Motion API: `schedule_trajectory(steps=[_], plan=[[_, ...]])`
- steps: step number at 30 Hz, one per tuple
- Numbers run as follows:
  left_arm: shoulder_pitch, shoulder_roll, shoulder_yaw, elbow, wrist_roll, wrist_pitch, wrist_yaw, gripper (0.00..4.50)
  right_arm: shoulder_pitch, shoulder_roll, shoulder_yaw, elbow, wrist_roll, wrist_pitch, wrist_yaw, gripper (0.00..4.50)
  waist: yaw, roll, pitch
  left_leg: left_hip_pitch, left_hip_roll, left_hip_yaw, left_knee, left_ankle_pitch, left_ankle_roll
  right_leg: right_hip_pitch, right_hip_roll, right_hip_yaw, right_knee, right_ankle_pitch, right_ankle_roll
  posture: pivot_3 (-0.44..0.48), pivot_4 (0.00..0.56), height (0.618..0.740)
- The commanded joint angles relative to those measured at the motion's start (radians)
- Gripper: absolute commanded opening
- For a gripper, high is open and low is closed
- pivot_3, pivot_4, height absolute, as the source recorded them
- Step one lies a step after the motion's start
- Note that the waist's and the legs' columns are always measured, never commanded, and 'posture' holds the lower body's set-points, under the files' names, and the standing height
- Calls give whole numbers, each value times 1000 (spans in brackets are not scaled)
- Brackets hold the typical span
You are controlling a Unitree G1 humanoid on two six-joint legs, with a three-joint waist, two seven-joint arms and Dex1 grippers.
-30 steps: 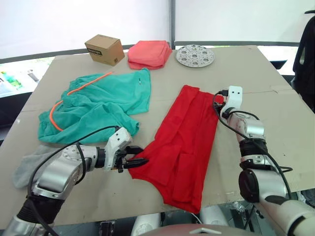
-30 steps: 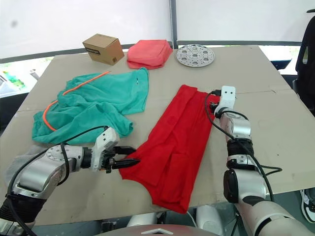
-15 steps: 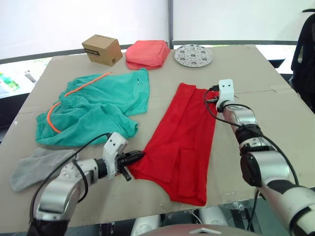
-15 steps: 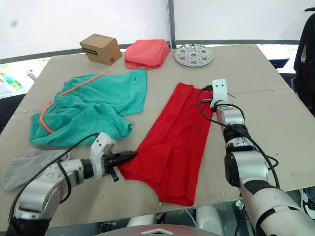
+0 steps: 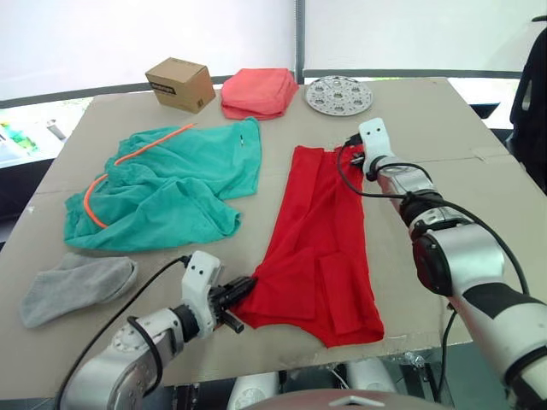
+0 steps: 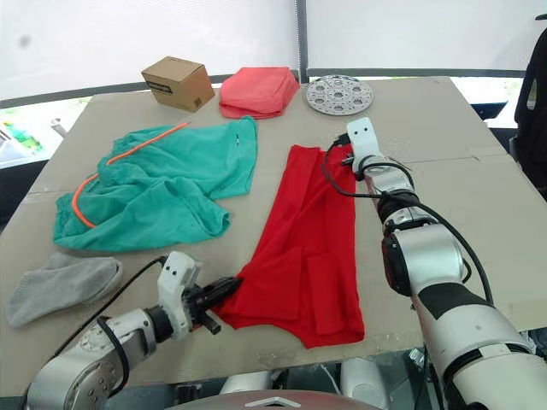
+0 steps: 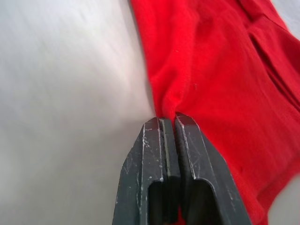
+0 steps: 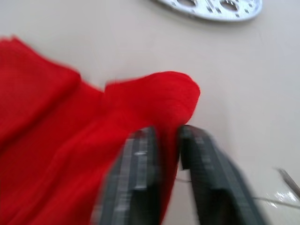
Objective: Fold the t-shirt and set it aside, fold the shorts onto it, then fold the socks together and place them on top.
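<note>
You're mid-fold on the bright red thin t-shirt [image 5: 320, 243], lying long on the cardboard table [image 5: 479, 196] — left gripper [image 7: 169, 123] and right gripper [image 8: 166, 136] each pinch an end. Next, bring ends together evenly.

The red t-shirt [image 5: 318, 243] lies folded into a long narrow strip on the tabletop, its near corner and far corner each pinched in an end effector. Just left of it sprawl the rumpled teal shorts [image 5: 171, 188] with an orange drawstring. The grey socks [image 5: 75, 286] lie nearer than the shorts.
</note>
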State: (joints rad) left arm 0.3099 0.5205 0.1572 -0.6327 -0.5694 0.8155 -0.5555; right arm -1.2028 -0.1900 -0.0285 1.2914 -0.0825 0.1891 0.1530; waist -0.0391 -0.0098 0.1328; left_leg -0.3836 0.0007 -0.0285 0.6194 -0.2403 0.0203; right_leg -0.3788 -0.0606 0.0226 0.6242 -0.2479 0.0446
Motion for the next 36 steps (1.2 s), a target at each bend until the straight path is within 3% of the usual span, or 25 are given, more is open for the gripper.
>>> schedule_trajectory(steps=[1,3,4,8,11,12,13,15,18,21,22,23,27,31,36], plan=[[-24,54,43,19,-81,-52,-145,1514,47,-68,30,-155,-22,54,58,2931,-1,0,0,0,0,0,0,0,0,0,0,0,0,0,0,0,150,740],[-36,104,62,45,-134,-50,-240,2596,185,-108,53,-490,13,191,173,4002,-1,1,1,-1,0,0,-1,0,0,-1,0,-1,-2,0,0,0,150,740],[-39,139,63,59,-145,-61,-299,2874,281,-134,69,-721,47,289,242,4283,-1,1,0,-2,1,0,-1,0,0,-1,0,-1,-2,0,0,0,150,740],[-81,257,45,130,-133,-146,-488,2874,653,-300,104,-1550,253,582,473,4283,9,4,2,-7,2,-6,-3,0,0,-3,4,-5,-3,-1,2,0,150,740],[-108,309,-17,206,-35,-296,-600,2874,916,-413,8,-1891,393,661,568,4283,14,3,1,-7,2,-6,-3,0,0,-4,5,-6,-3,-2,3,0,150,740],[-118,311,-38,232,-4,-343,-618,2874,991,-412,-38,-1942,440,622,593,4283,20,1,0,-6,2,-6,-3,0,0,-2,4,-7,-4,-3,0,0,150,740],[-129,318,-62,268,39,-420,-654,2874,1117,-501,-58,-2001,420,531,674,4283,21,-1,1,-4,2,-6,-3,-1,0,0,4,-7,-4,-4,-1,0,150,740],[-147,335,-98,327,92,-537,-735,2918,1299,-647,-105,-2061,374,388,813,4403,33,-1,6,-1,3,-3,-2,-1,0,1,0,-6,-6,-7,0,0,150,740],[-182,333,-138,424,154,-713,-824,2918,1460,-724,-210,-2089,375,241,895,4403,25,-6,11,-1,4,4,-1,-1,0,0,-6,-7,-7,-8,4,0,150,740],[-199,328,-154,471,159,-787,-875,3720,1579,-736,-220,-2059,266,-7,927,4500,28,-12,11,0,7,6,1,-1,0,1,-12,-15,-7,-8,4,0,150,740],[-199,329,-159,490,174,-831,-890,4195,1606,-730,-208,-2042,231,-82,920,4500,28,-14,10,1,8,6,0,-1,0,0,-12,-15,-7,-8,4,0,150,740],[-210,320,-161,521,195,-889,-892,4468,1623,-728,-187,-2014,182,-173,908,4500,27,-15,10,1,10,7,1,-1,0,0,-12,-17,-6,-8,4,0,150,740],[-262,297,-178,615,241,-1022,-905,4468,1657,-744,-131,-1917,81,-369,902,4500,39,-17,10,0,10,6,1,-1,0,0,-12,-23,-6,-6,0,0,150,740],[-325,276,-202,711,303,-1170,-902,4468,1599,-714,-52,-1801,-14,-483,836,4500,53,-17,10,0,9,6,0,-1,0,0,-9,-26,-4,-5,0,0,150,740],[-371,256,-224,754,329,-1263,-883,4468,1567,-694,3,-1776,-37,-536,799,4500,54,-17,10,0,9,6,1,-1,0,1,-8,-27,-3,-5,0,0,150,740]])
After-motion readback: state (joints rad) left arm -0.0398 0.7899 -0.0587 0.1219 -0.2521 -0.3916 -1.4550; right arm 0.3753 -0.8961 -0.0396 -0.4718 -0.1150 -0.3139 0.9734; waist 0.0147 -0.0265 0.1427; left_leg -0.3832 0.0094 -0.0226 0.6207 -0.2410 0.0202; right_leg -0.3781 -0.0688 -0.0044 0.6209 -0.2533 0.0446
